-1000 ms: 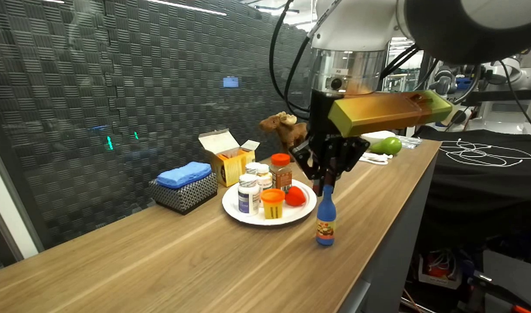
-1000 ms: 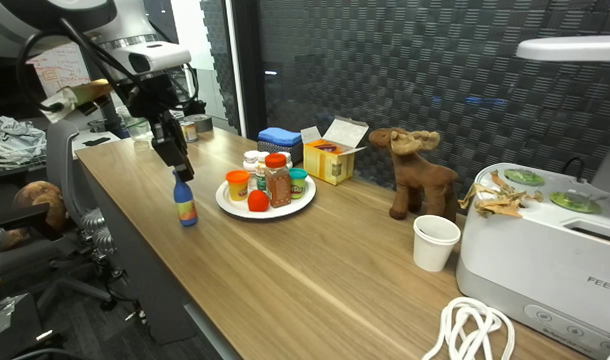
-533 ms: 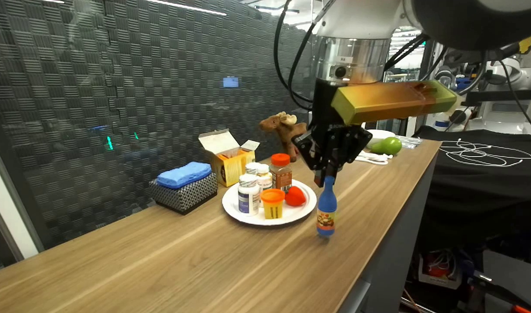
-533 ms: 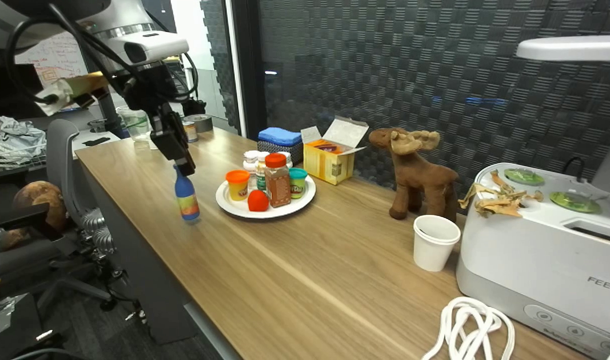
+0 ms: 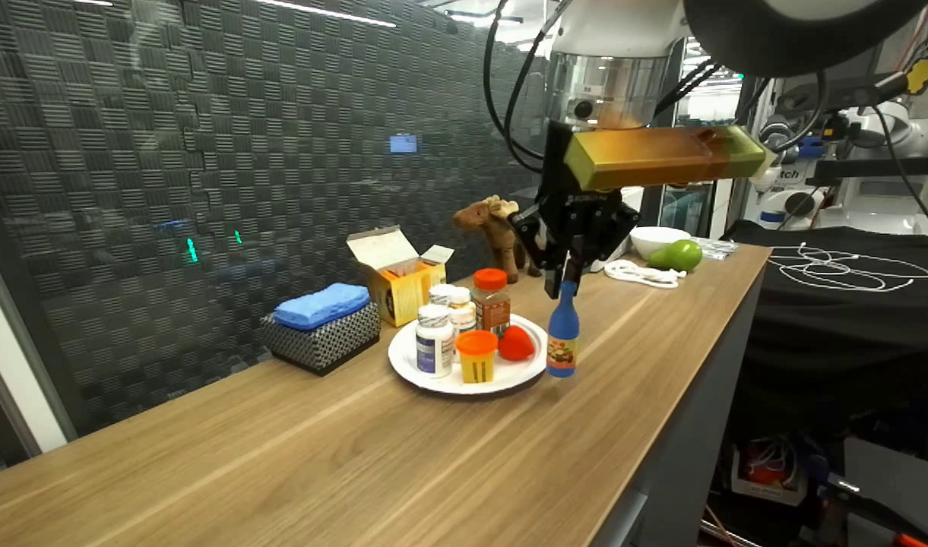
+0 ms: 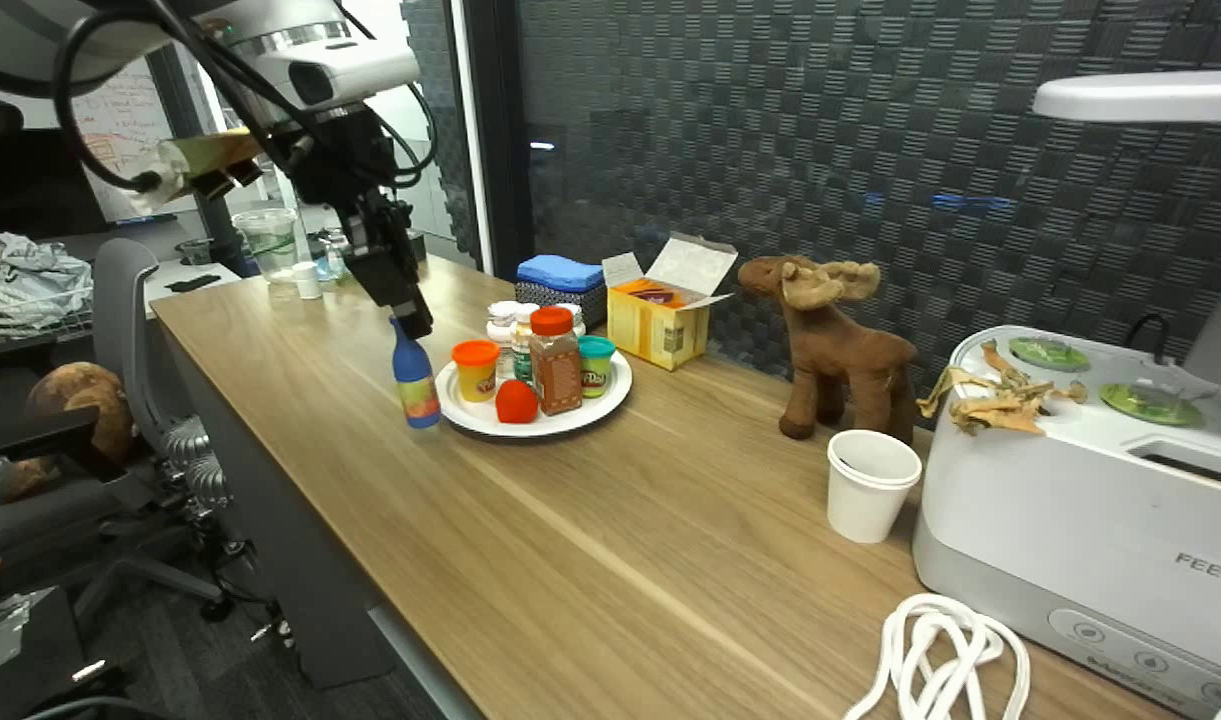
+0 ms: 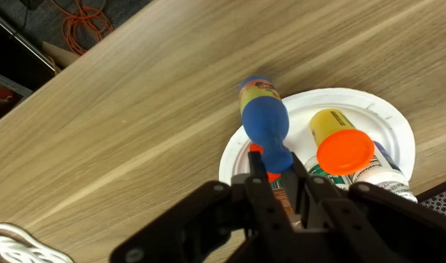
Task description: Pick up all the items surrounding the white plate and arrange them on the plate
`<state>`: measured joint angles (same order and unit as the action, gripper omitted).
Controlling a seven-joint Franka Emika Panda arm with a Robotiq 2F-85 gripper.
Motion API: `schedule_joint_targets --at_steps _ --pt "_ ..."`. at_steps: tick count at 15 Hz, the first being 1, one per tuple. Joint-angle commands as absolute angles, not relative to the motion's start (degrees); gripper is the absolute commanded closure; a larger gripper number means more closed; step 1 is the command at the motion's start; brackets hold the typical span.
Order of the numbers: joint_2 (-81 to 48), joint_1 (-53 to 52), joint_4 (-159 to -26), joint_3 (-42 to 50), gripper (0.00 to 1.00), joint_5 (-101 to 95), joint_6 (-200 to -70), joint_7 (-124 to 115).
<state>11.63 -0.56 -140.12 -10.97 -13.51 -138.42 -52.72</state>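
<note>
Jaws nearly together, your black two-fingered gripper [image 7: 275, 160] has the neck of the slim blue bottle [image 7: 265, 118] clamped fast, the gap no wider than the neck itself. You have the bottle neck up, leaning a little in an exterior view, with its yellow-and-red picture label low on the body; its base looks clear of the light-brown wooden counter [image 5: 281, 463]. It hangs just beside the round white plate [image 5: 404, 363]. In both exterior views its outline meets the plate's edge, and you cannot tell from them whether it touches the rim.

On the plate you can see a yellow tub with an orange lid [image 5: 476, 368], a red rounded object [image 6: 516, 402] near it, a clear jar of brown contents with a red lid [image 6: 556, 375], a yellow-green tub with a teal lid [image 6: 595, 372], a white bottle with a purple label [image 5: 435, 352] and two more white-capped bottles [image 5: 462, 316], all of the containers upright. From the wrist, your bottle covers part of the red object.

Near the plate you have a black-and-white patterned box [image 5: 334, 338] topped by a folded blue cloth [image 5: 323, 306], and a yellow cardboard box [image 5: 412, 295] with raised flaps. Well apart from the plate stand a brown plush moose [image 6: 842, 345], nested white paper cups [image 6: 868, 505] and a white appliance [image 6: 1060, 510], beside a loop of white cord [image 6: 895, 655].
</note>
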Motion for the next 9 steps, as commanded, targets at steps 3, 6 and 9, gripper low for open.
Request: schedule_joint_targets --at_steps 3,6,9 --pt "7.45 -0.44 -134.05 -10.22 0.95 -14.55 -138.10 -53.55" --pt "5.20 -0.41 -132.10 -9.32 0.95 -14.91 -138.15 -53.64" --pt "2.95 -0.77 -130.58 -8.22 0.95 -14.36 -138.09 -53.09"
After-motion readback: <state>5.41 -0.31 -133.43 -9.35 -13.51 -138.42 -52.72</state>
